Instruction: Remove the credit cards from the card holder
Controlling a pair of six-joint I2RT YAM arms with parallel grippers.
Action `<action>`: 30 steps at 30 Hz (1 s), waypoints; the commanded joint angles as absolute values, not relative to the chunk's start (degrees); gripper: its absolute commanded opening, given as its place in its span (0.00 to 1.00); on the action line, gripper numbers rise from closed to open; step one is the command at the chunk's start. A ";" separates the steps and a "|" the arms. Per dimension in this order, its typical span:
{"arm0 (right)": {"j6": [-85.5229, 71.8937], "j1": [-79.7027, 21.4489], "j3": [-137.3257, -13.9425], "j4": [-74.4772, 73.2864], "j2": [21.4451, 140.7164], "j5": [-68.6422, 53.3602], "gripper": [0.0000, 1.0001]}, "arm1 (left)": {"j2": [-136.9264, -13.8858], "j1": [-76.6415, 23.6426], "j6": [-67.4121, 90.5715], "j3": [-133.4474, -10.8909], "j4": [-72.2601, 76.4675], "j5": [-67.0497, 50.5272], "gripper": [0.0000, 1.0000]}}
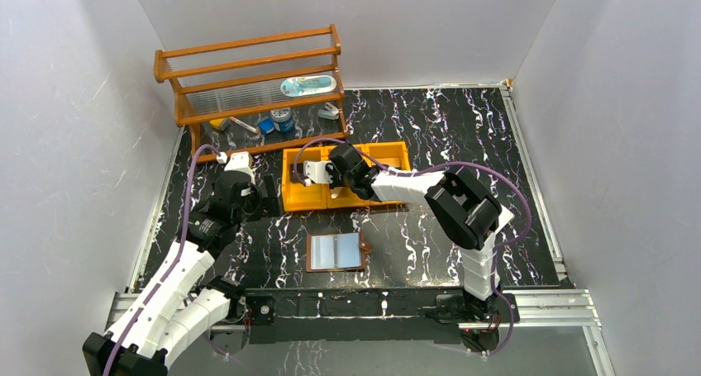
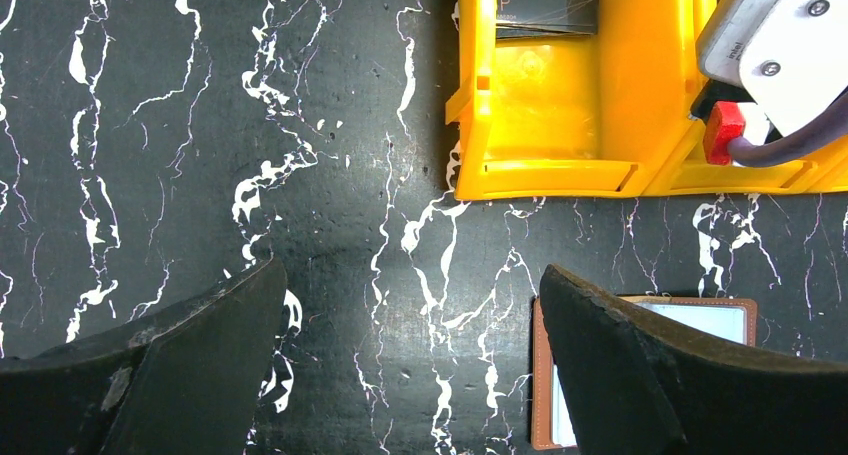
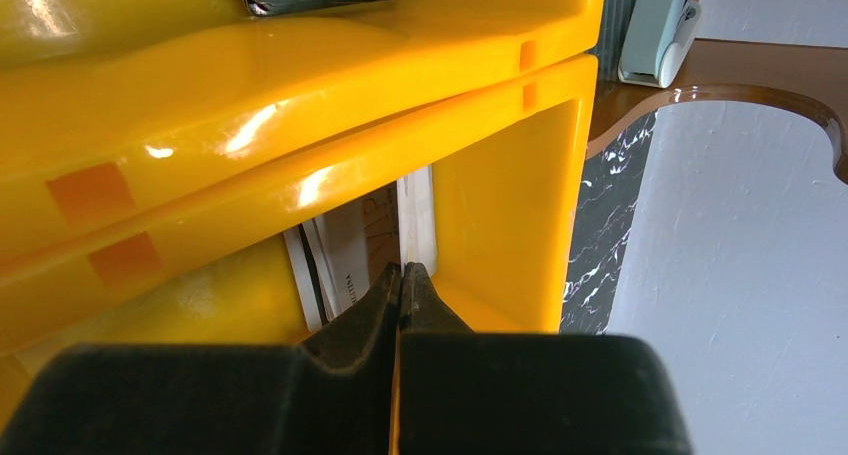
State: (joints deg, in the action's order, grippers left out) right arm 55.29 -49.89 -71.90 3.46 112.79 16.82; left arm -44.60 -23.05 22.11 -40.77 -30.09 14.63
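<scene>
The card holder (image 1: 337, 251) lies open on the black marble table, brown leather with pale glossy sleeves, and its left edge (image 2: 545, 375) shows beside my left gripper's right finger. My left gripper (image 2: 412, 270) hangs open over bare table, left of the orange tray (image 1: 293, 202) and apart from the holder. My right gripper (image 3: 402, 272) reaches down into the tray's (image 3: 250, 65) compartment, shut on a pale credit card (image 3: 418, 210) that rises edge-on from its tips. Other cards (image 3: 350, 255) lean in that compartment. A dark card (image 2: 545, 5) lies in the neighbouring one.
A wooden rack (image 1: 248, 70) stands at the back left with small items on its shelves, and a stapler (image 1: 329, 110) sits at its right end. White walls close in both sides. The right arm (image 1: 463, 202) arches over the table's middle.
</scene>
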 commanded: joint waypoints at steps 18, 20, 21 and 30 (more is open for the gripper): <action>55.26 -49.12 -72.59 3.92 109.79 13.34 0.03 | -45.00 -22.85 21.36 -42.03 -31.00 15.95 0.98; 41.80 -49.00 -72.67 4.12 109.70 13.08 0.83 | -44.79 -22.85 21.36 -42.03 -30.96 16.15 0.98; 46.04 -48.92 -72.75 4.13 109.71 12.95 0.88 | -44.78 -22.85 21.36 -42.01 -31.07 16.24 0.98; 45.37 -48.17 -72.68 4.43 109.42 13.01 0.95 | -44.54 -22.85 21.44 -42.01 -31.11 16.44 0.98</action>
